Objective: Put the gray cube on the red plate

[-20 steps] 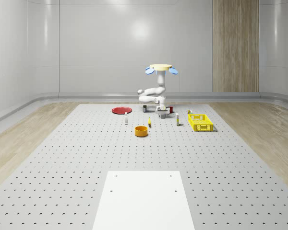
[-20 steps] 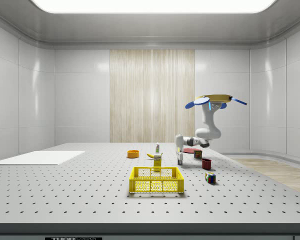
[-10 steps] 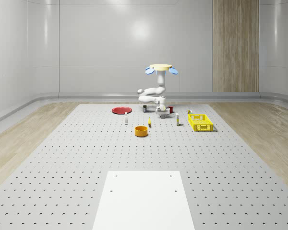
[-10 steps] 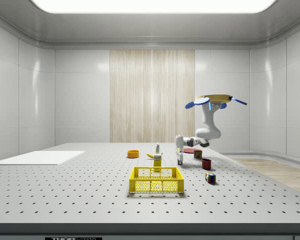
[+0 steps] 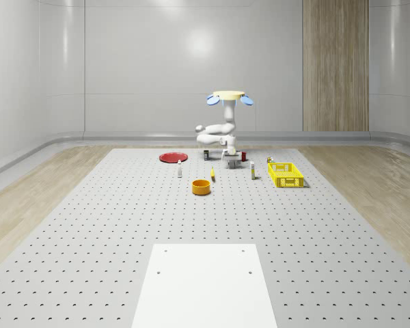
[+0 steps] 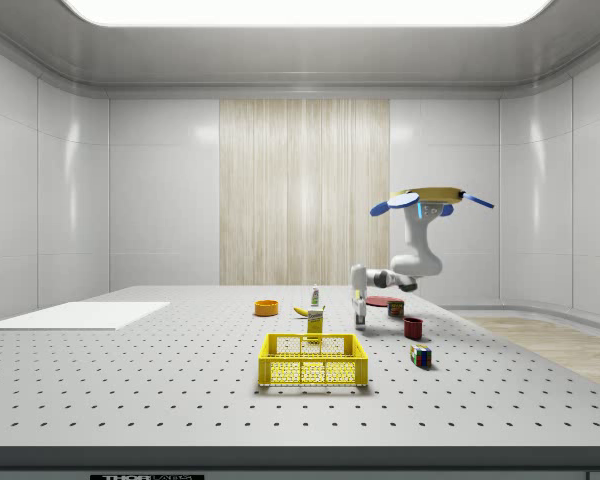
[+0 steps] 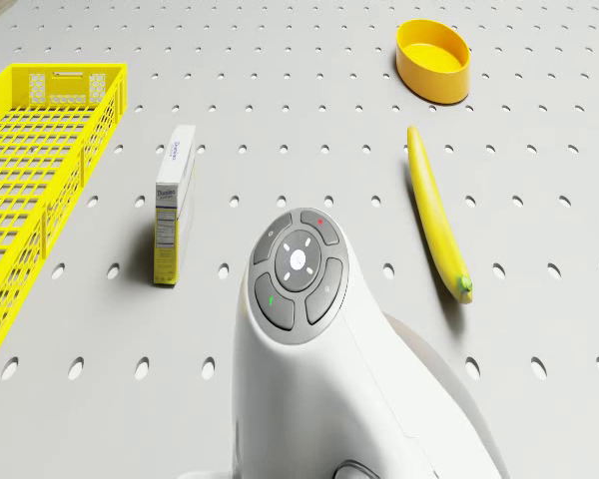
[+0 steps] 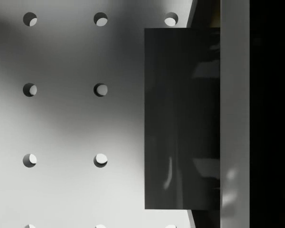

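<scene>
The drone (image 5: 228, 96) hovers over the far middle of the perforated table, its white arm folded down. In the wrist view the gripper (image 8: 206, 118) is shut on the dark gray cube (image 8: 180, 118), with a dark finger touching each of two opposite cube edges and the table close below. From the whole-scene camera the gripper (image 5: 230, 160) points down at the table, with the cube (image 5: 231, 165) at its tips. The red plate (image 5: 172, 157) lies flat to the whole-scene view's left of the gripper, well apart from it. From the side, the gripper (image 6: 359, 310) hangs just above the table.
A dark red cup (image 6: 413, 327) and a colored puzzle cube (image 6: 420, 354) stand near the gripper. A yellow basket (image 7: 40, 170), a small box (image 7: 175, 200), a banana (image 7: 434, 215) and an orange bowl (image 7: 434, 60) lie on the near side of the arm (image 7: 299, 279).
The drone has tipped a little and the arm's elbow has shifted slightly. The gripper has stayed at the same spot on the table.
</scene>
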You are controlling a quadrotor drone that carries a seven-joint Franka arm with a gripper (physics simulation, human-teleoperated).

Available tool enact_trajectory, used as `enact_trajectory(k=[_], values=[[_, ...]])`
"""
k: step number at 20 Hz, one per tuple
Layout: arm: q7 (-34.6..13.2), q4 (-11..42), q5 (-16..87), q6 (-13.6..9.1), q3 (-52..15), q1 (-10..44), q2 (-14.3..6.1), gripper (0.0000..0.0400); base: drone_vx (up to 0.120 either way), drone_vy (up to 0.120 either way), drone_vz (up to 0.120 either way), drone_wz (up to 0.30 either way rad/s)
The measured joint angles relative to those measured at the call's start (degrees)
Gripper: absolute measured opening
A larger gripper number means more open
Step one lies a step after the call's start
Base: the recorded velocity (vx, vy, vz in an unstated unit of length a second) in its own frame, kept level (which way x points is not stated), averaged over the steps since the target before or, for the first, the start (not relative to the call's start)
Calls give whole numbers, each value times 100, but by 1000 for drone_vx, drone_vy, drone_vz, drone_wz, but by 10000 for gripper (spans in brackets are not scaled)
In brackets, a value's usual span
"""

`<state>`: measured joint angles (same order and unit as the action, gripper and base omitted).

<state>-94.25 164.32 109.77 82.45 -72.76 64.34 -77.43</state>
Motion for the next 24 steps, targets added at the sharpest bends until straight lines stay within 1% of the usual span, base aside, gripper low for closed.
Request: enact_trajectory(k=[3, 11, 24], values=[[-34, 26, -171, -31, -170, 23, -21, 251, -27, -27, 120, 0], [-89, 44, -384, 19, -362, 72, -128, 250, -120, -120, 120, 0], [-137, 37, -502, 193, -433, 126, -325, 250, -120, -120, 3, 0]])
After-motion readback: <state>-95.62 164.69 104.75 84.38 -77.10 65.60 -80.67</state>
